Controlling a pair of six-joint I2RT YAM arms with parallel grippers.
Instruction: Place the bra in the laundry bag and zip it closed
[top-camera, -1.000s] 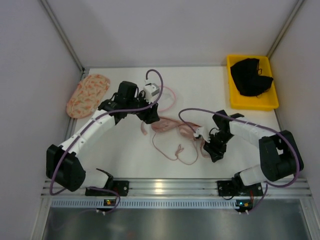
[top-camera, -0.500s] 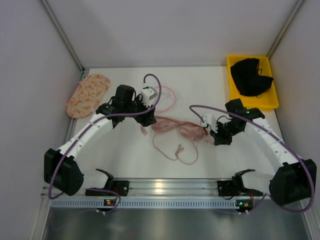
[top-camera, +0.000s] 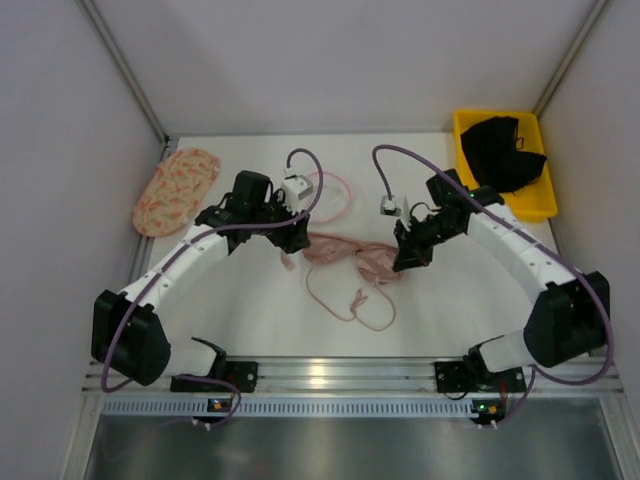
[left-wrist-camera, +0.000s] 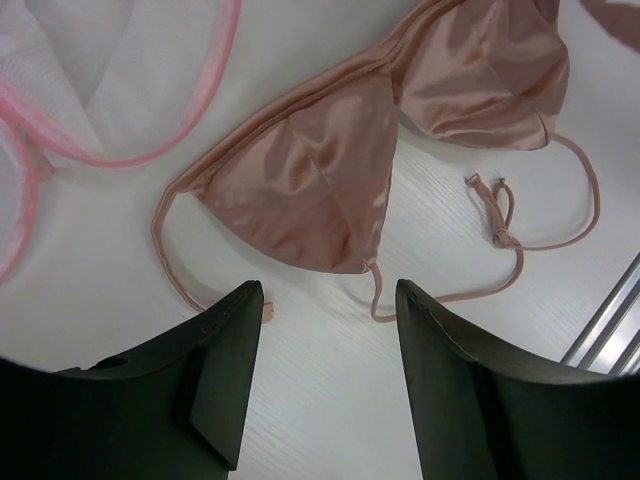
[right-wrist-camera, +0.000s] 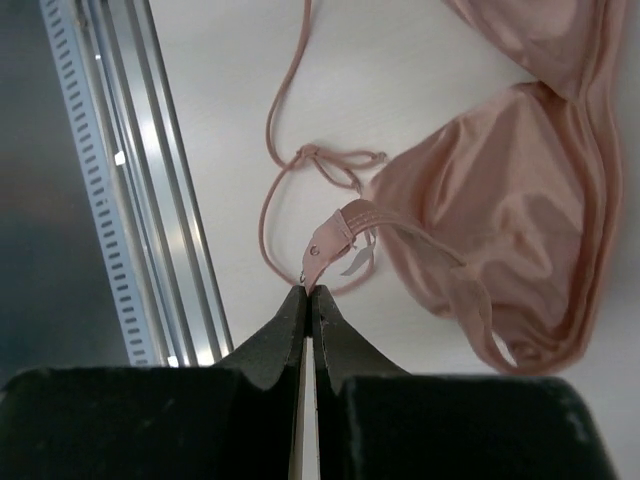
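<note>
The pale pink bra (top-camera: 345, 252) lies spread on the white table's middle, its thin straps looping toward the front edge. My right gripper (top-camera: 405, 262) is shut on the bra's band end; the right wrist view shows the stitched tab pinched at the tips of the gripper (right-wrist-camera: 309, 292), with a cup of the bra (right-wrist-camera: 500, 220) hanging past it. My left gripper (top-camera: 298, 238) hovers open well above the table, at the left end of the other cup of the bra (left-wrist-camera: 300, 170); nothing is between its fingers (left-wrist-camera: 330, 300). The laundry bag (top-camera: 332, 195), white mesh with a pink rim (left-wrist-camera: 210, 80), lies behind the left gripper.
A yellow bin (top-camera: 520, 131) at the back right holds a black garment (top-camera: 505, 155). A peach patterned oval fabric piece (top-camera: 175, 188) lies at the back left. The metal rail (top-camera: 320, 375) runs along the table's near edge.
My right arm has risen and shifted a little back and left at the bra's right end, and its gripper has closed on the band tab. The left arm has barely moved.
</note>
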